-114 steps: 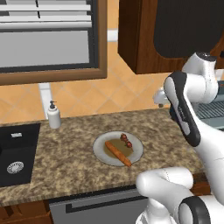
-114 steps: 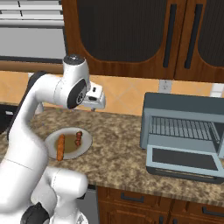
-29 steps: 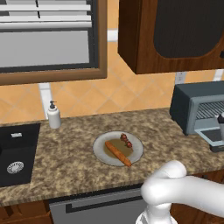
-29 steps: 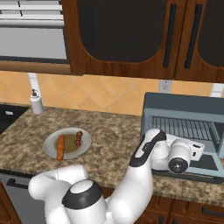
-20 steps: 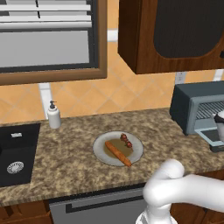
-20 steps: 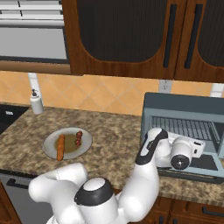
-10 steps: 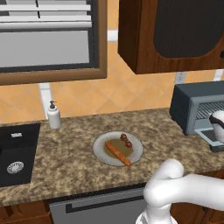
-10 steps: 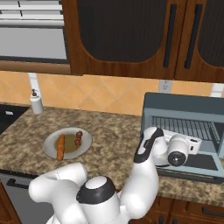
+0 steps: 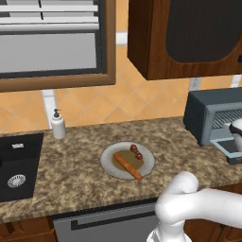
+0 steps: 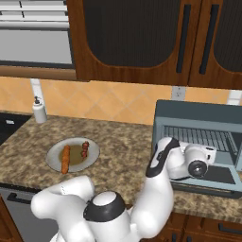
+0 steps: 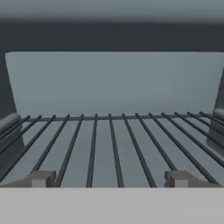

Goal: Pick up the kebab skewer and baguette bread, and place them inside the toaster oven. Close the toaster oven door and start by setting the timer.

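The kebab skewer (image 9: pixel 136 152) (image 10: pixel 85 149) and the baguette bread (image 9: pixel 126 166) (image 10: pixel 65 159) lie side by side on a grey plate (image 9: pixel 111 158) (image 10: pixel 92 152) in the middle of the counter. The blue-grey toaster oven (image 9: pixel 203 113) (image 10: pixel 198 116) stands to the right of it. The toaster oven door (image 10: pixel 218 176) (image 9: pixel 230 147) is folded down flat. My gripper (image 10: pixel 206 151) is at the oven mouth and points inward. In the hand view my gripper (image 11: pixel 109 179) is open, its tips wide apart just above the bare wire rack (image 11: pixel 111 140), with nothing between them.
A white soap dispenser (image 9: pixel 57 125) (image 10: pixel 38 111) stands at the back wall by the dark sink (image 9: pixel 16 165). Dark wood cabinets (image 10: pixel 142 38) hang above the oven. My white arm (image 10: pixel 158 189) stretches along the counter front between the plate and the oven.
Over several seconds my arm has swung from above the plate to the oven. In the last second the hand has risen and pushed a little further into the oven opening. The food has not moved.
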Available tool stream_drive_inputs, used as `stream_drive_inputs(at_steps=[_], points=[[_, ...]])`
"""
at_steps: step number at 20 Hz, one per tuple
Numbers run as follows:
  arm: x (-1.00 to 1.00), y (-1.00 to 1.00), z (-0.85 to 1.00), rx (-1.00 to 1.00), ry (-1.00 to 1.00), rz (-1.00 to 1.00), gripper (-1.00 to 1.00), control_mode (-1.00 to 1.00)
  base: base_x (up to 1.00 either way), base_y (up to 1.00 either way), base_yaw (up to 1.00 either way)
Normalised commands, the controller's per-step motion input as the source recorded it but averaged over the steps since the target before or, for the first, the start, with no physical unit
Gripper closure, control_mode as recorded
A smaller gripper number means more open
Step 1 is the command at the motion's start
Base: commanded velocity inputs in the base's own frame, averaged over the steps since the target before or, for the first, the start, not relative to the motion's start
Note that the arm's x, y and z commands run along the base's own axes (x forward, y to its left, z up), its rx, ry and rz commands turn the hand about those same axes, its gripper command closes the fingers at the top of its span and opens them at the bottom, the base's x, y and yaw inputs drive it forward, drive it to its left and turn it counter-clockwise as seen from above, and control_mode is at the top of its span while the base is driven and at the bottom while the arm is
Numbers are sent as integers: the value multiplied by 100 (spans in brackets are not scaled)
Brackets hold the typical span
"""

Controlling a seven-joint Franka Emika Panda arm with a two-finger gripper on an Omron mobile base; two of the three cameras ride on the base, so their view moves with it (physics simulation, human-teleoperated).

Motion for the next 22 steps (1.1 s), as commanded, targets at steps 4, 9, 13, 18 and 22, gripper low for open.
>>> stream_drive_inputs(at_steps=[4, 9, 13, 18, 22], points=[[33, 0, 0, 0, 20, 0, -100, -100, 0, 0, 0], [24, 2, -12, -1, 20, 0, -100, -100, 0, 0, 0], [-25, 0, -91, 0, 18, 0, -100, -100, 0, 0, 0], [-77, -2, -100, 0, 10, 0, -100, -100, 0, 0, 0], [-100, -10, -100, 0, 6, 0, -100, -100, 0, 0, 0]])
